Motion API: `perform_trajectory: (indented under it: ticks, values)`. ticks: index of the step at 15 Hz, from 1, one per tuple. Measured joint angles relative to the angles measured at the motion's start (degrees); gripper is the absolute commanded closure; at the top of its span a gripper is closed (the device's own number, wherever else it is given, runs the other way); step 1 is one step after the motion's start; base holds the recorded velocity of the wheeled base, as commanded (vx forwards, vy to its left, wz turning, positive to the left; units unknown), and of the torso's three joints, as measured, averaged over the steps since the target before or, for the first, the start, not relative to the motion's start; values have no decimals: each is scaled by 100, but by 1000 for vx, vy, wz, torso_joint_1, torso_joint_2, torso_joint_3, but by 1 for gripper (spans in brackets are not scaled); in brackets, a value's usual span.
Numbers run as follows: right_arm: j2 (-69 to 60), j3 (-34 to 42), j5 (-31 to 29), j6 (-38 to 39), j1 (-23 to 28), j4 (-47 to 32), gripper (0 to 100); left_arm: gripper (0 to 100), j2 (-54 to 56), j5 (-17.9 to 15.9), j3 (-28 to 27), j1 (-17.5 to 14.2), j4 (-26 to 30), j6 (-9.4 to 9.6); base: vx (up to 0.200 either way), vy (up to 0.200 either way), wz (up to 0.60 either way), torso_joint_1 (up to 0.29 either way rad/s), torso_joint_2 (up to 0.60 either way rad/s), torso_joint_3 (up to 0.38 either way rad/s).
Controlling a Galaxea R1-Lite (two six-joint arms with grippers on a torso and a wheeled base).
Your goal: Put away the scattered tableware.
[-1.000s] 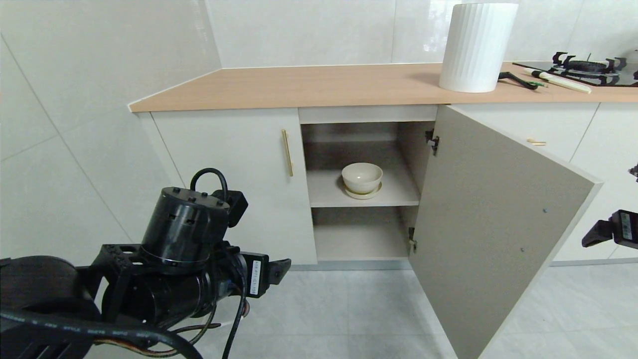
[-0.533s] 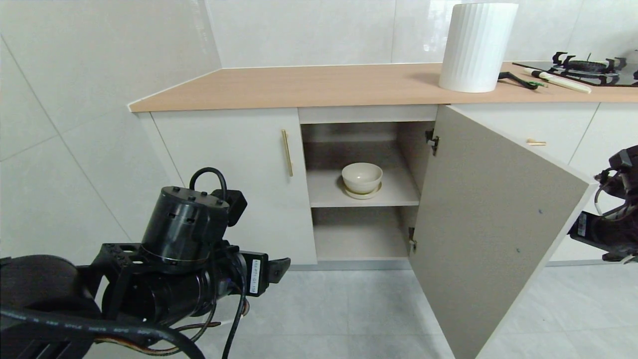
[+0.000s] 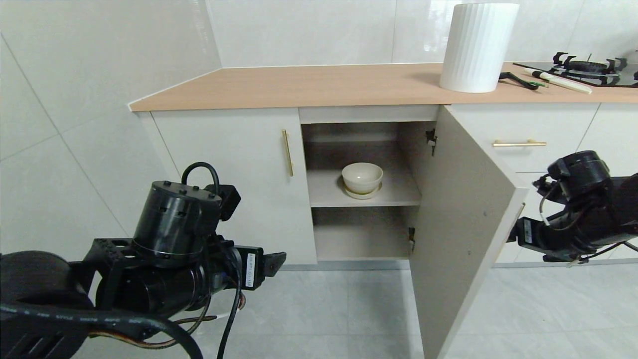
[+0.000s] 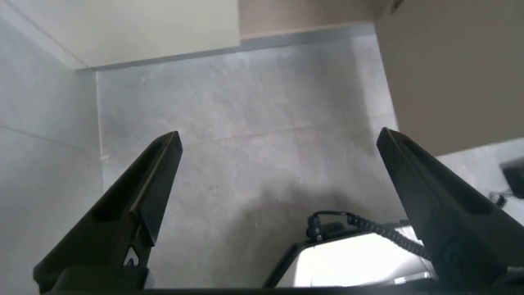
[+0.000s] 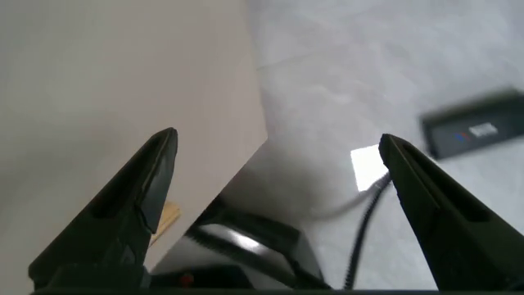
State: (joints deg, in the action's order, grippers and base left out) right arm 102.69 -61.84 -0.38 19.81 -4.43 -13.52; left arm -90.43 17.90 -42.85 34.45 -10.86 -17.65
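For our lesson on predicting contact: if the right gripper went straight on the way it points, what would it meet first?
Most likely the open cabinet door: the right gripper points at its outer face near the free edge. Depth is unclear, so it might slip just past that edge.

We see only the rim of the saucer (image 3: pixel 362 195) under the bowl (image 3: pixel 362 176) on the upper shelf (image 3: pixel 396 192). The open cabinet door (image 3: pixel 463 224) hides the right end of the lower shelf (image 3: pixel 359 242). The head view's right edge cuts off the gas hob (image 3: pixel 588 66). The right arm (image 3: pixel 583 209) covers part of the cabinet fronts (image 3: pixel 563 124). The slim utensils (image 3: pixel 556 80) beside the hob are too small to name.
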Motion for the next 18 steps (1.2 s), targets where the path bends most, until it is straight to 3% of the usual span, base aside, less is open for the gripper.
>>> perform_trajectory:
  ticks: [3,7,10,13,18]
  values:
    - [299,-378,80,24,-907,52,0,0,-4,-6,-20,-17,6,0,0,0,0,0,0,0]
    - [830,-1173,84,24,-1610,68,0,0,-13,-2,-48,-17,5,0,0,0,0,0,0,0]
    - [1162,-1593,93,60,-1859,384,0,0,-67,277,-61,-17,2,-5,0,0,0,0,0,0]
    - [1457,-1545,98,241,-1908,1024,0,0,-108,290,-87,-15,-2,-9,0,0,0,0,0,0]
    - [1663,-1517,91,266,-1911,1052,0,0,-124,295,-83,0,6,17,0,0,0,0,0,0]
